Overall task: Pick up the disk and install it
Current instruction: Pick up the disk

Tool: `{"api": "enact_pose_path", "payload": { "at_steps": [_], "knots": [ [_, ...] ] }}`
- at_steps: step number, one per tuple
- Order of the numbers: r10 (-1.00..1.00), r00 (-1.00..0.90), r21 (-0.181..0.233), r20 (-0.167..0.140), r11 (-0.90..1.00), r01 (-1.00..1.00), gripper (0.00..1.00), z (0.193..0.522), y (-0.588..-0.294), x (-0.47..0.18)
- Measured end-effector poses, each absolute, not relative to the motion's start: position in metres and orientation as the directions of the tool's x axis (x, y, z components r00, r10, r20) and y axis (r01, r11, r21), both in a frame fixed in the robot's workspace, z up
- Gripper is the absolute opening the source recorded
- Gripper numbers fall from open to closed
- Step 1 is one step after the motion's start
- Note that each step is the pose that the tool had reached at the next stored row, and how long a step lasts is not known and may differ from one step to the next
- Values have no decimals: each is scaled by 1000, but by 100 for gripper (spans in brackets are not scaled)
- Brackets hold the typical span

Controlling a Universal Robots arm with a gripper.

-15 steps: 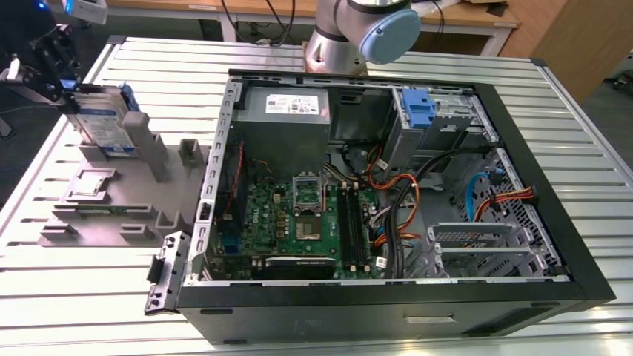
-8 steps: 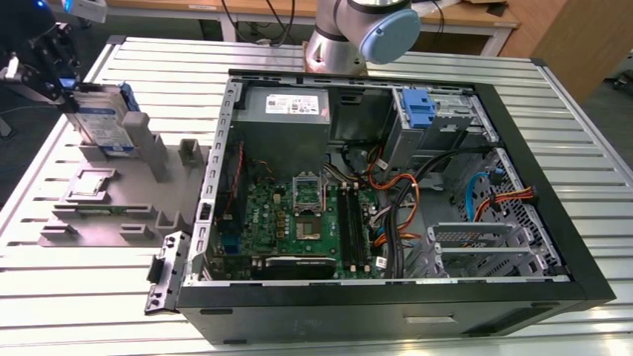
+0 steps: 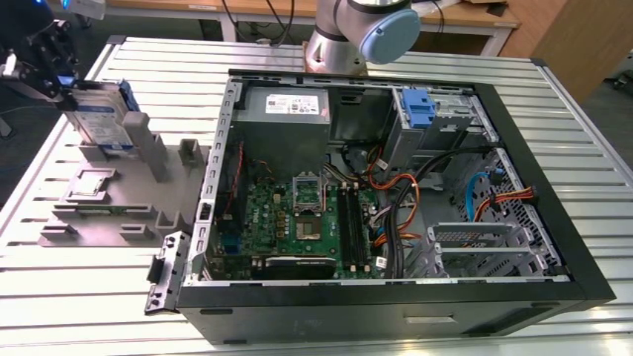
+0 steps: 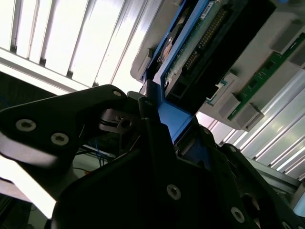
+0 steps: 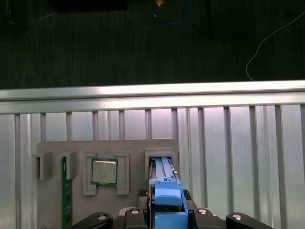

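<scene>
The end effector [image 3: 65, 86] is clamped on the blue carrier edge of the disk [image 3: 102, 119]. The disk stands on edge, its lower end in a slot of the grey parts holder [image 3: 89, 211] on the slatted tabletop [image 3: 79, 304]. In the first wrist view, a processor chip [image 5: 104, 171] and a green memory stick [image 5: 66, 200] sit in neighbouring pockets. The open computer case [image 3: 554, 245] lies at the exterior view's right.

Disk [image 3: 102, 120] of smooth silver metal with paper label, glossy blue plastic carrier [image 5: 167, 198], ribbed table [image 3: 89, 297] of bright reflective metal, matt grey plastic holder [image 3: 129, 222], computer case [image 3: 396, 313] matt black metal.
</scene>
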State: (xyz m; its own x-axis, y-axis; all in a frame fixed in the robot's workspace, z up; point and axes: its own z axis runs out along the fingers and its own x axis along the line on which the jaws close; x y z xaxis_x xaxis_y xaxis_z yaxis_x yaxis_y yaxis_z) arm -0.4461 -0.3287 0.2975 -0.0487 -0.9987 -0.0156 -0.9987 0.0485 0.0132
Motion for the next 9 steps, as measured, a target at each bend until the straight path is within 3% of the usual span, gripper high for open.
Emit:
{"api": "enact_pose_path", "payload": {
  "at_steps": [9],
  "knots": [
    [-999, -49, 13, -15, 49, -999, 37, 303, -329, -446]
  ]
}}
